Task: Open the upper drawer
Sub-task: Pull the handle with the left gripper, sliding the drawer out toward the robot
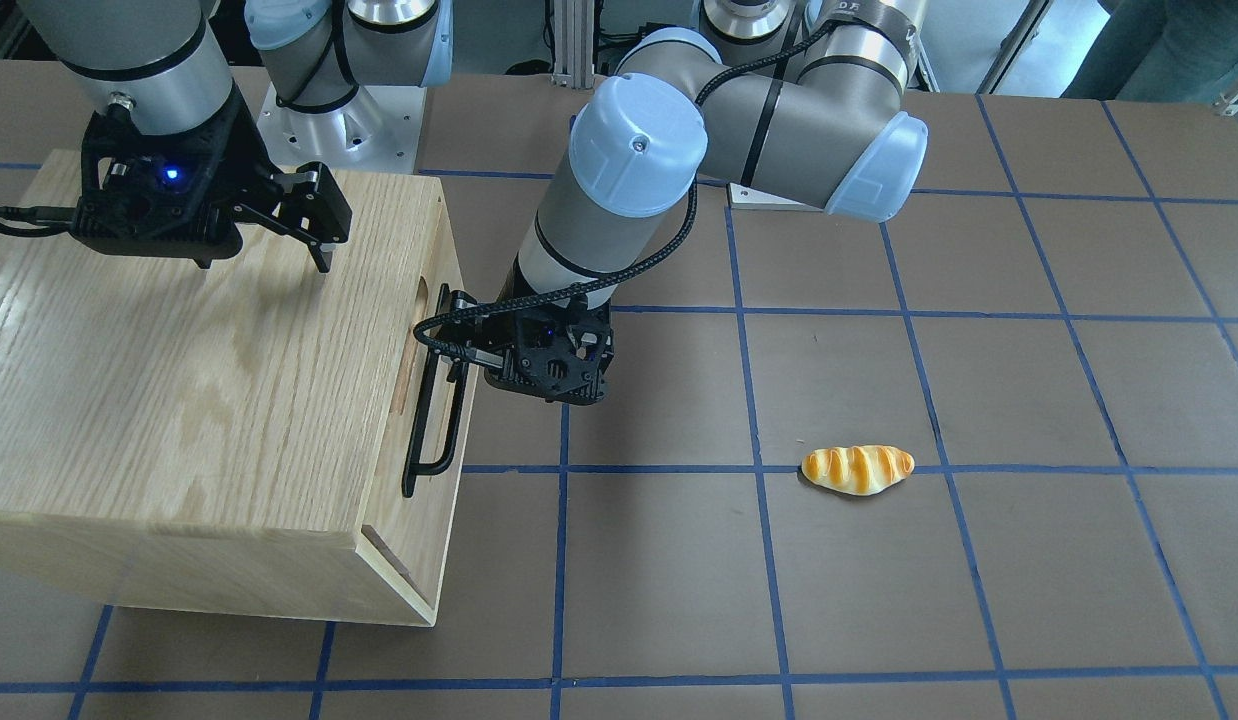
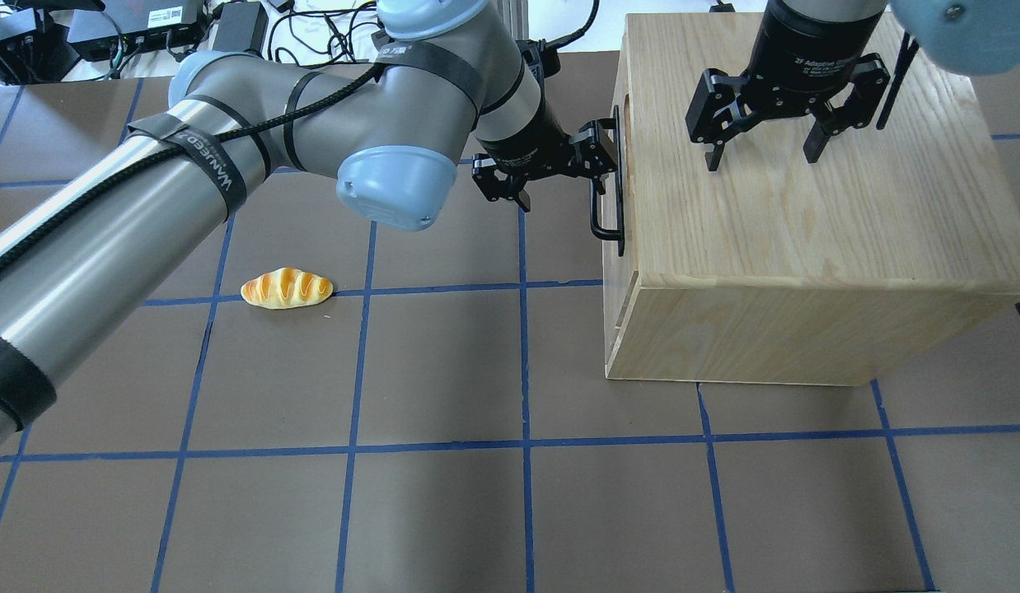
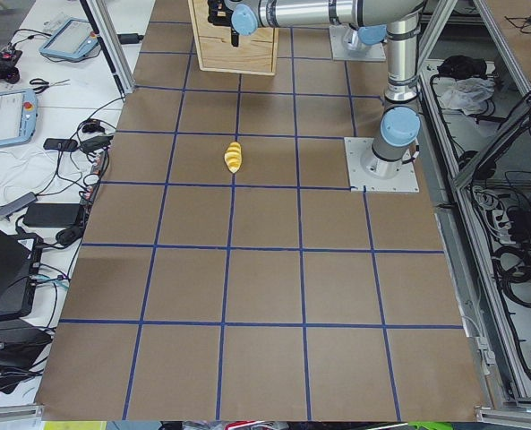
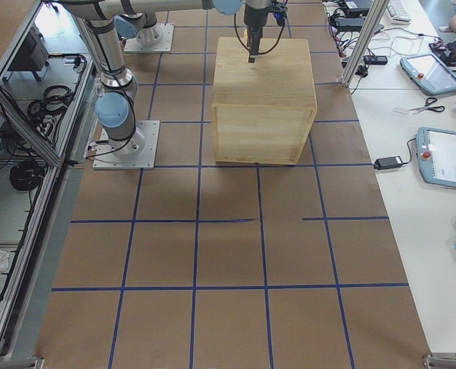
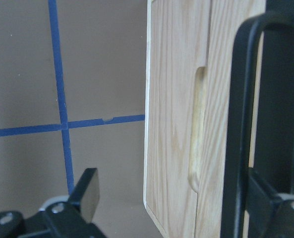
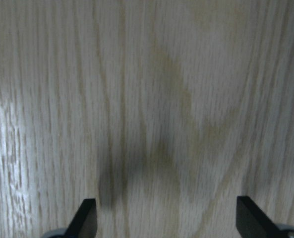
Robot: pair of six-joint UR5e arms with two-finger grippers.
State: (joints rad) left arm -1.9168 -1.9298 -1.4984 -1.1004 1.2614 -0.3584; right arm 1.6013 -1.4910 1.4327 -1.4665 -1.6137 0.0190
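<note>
The upper drawer (image 5: 174, 89) is the top front panel of the oak cabinet (image 2: 807, 222), with a long black bar handle (image 2: 606, 210) and an oblong slot (image 5: 196, 129). It sits flush with the cabinet, shut. My left gripper (image 2: 559, 177) is open at the handle. In the left wrist view the bar (image 5: 238, 148) runs between the two fingers, close to the right one (image 5: 268, 198). My right gripper (image 2: 761, 161) is open and empty, hovering just above the cabinet top, which fills the right wrist view (image 6: 151, 99).
A toy bread roll (image 2: 286, 288) lies on the brown table, left of the cabinet in the overhead view. Blue tape lines grid the table. The cabinet stands on the robot's right half (image 4: 264, 77). Cables and boxes lie beyond the far edge.
</note>
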